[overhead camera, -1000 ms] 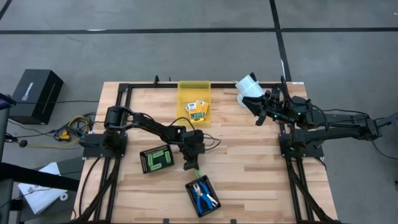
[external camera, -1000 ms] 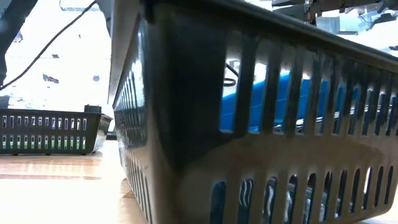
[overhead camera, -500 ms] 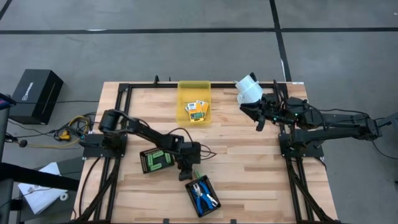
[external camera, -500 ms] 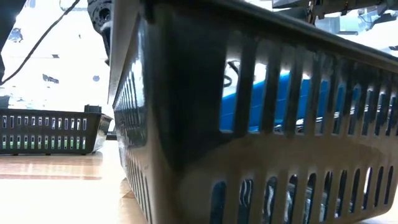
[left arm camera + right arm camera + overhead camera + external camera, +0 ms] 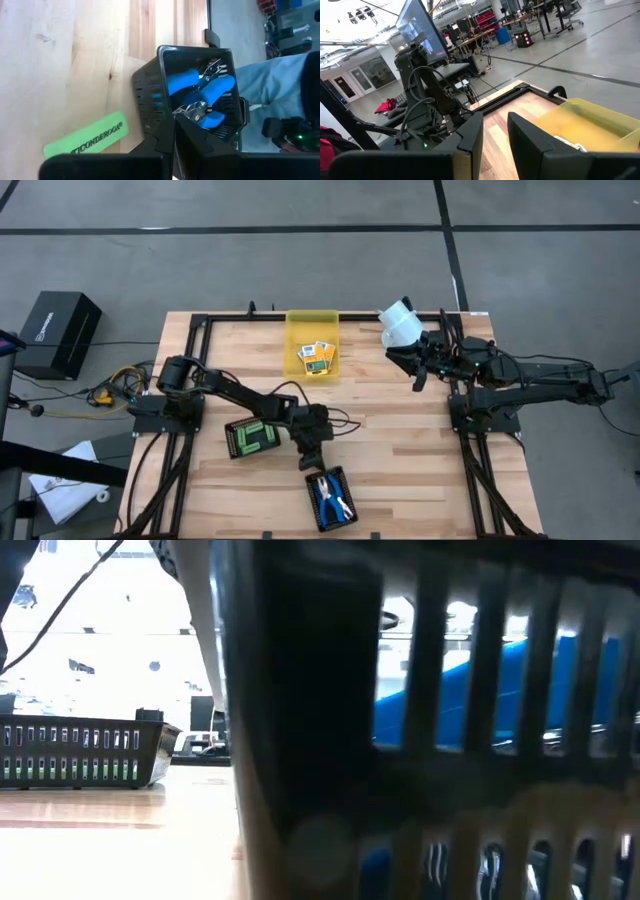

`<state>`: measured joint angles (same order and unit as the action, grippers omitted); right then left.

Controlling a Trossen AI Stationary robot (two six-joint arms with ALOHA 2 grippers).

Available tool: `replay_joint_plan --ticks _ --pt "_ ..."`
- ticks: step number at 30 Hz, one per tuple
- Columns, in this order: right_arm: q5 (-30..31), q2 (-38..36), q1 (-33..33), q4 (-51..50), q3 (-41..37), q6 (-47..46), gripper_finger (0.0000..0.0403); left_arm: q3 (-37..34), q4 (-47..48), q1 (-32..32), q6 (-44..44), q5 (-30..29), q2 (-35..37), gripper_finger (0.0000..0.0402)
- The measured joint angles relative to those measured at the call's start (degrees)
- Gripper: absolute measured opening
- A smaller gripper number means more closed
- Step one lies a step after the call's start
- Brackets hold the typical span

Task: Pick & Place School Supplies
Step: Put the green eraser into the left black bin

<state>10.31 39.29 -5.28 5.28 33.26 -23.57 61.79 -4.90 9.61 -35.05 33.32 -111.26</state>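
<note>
Trays first: the near black tray [image 5: 328, 498] with the 2 blue-handled tools [image 5: 200, 92] had slid nearer, nudged by the left gripper [image 5: 312, 463] at its far wall. Fingers shut, holding nothing; a green stick [image 5: 86, 136] lay beside it, still unplaced. The right gripper [image 5: 415, 369] waited far right, part-open, empty.

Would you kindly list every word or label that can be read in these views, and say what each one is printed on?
"TICONDEROGA": on the light-green eraser lying flat on the table beside the black tray.
Print on the yellow-orange boxes in the yellow bin: too small to read.
White logo on the black case on the floor: too small to read.
</note>
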Motion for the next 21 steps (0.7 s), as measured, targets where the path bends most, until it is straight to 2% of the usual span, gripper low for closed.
replay_joint_plan --ticks 7,11,13,21 --pt "0.0 0.0 0.0 0.1 0.0 0.0 0.0082 0.3 1.9 -0.4 0.1 -0.9 0.0 0.0008" --pt "0.0 0.0 0.0 0.4 0.0 0.0 0.0082 0.3 10.3 -1.9 3.8 -6.7 0.0 0.0004" --pt "0.0 0.0 0.0 0.3 0.0 0.0 0.0082 0.3 10.3 -3.2 6.2 -8.1 -0.3 0.0002" --pt "0.0 0.0 0.0 0.3 0.0 0.0 0.0082 0.3 10.3 -7.4 9.8 -6.6 -0.8 0.0002"
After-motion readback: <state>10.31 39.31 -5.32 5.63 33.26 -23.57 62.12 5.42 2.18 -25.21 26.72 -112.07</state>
